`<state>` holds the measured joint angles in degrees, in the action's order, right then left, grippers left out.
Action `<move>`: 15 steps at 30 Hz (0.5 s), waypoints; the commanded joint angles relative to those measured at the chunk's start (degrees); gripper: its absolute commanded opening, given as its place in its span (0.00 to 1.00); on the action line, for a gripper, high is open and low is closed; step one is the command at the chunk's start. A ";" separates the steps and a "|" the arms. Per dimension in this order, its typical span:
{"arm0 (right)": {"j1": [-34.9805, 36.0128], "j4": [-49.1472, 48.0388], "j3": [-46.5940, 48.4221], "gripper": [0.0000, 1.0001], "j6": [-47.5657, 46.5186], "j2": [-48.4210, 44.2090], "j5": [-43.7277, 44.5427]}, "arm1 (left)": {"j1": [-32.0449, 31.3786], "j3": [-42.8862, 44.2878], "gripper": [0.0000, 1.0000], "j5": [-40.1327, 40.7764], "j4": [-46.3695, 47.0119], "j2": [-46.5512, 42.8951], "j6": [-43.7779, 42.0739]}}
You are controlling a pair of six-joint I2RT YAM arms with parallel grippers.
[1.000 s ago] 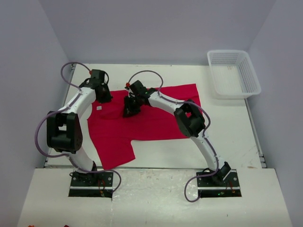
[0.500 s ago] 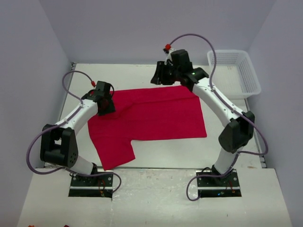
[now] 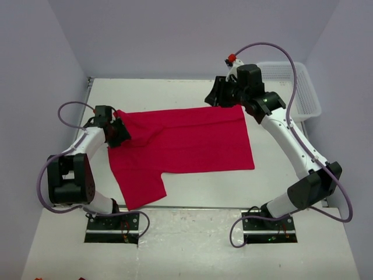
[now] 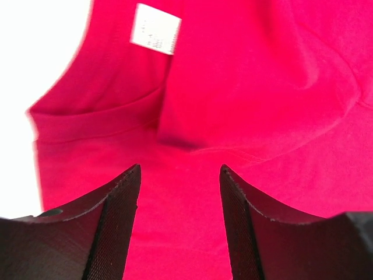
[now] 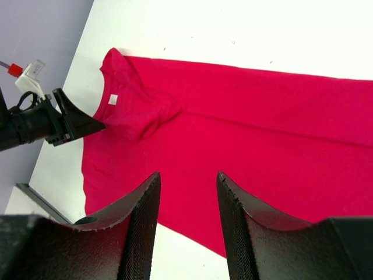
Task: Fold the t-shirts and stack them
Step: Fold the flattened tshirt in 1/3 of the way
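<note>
One shirt [image 3: 186,140] only, spread red across the middle of the tabletop [image 3: 280,169], collar to the left, hem to the right, one sleeve trailing toward the near edge.

Biggest risk, by judgement: dragging the whole cloth off the left edge. Next: a lopsided fold, from carrying the bunched ridge beside the collar into the next crease. Smaller: catching the basket [image 3: 309,99] at the far right with the raised right arm's cable on a wide swing. Smallest: pinching only one layer near the label [image 4: 155,28].

Low at the collar, left gripper [image 3: 121,133], fingers parted, cloth beneath but nothing pinched between. Lifted above the far right corner of the cloth, right gripper [image 3: 214,98], likewise parted and empty.

Room: plenty of bare tabletop to the right and along the far side; a narrow strip near; a fair strip at the left. Basket well apart from the hem.
</note>
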<state>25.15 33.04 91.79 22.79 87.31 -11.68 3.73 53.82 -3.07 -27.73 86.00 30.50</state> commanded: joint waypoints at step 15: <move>-3.26 -2.89 -5.56 0.45 -0.64 -4.08 -4.83 | 2.51 3.30 0.56 -5.36 6.72 7.08 -1.94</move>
<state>22.11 32.62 86.70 22.22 85.71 -14.22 5.67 54.17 -7.16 -23.20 92.53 30.20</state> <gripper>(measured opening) 0.449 0.561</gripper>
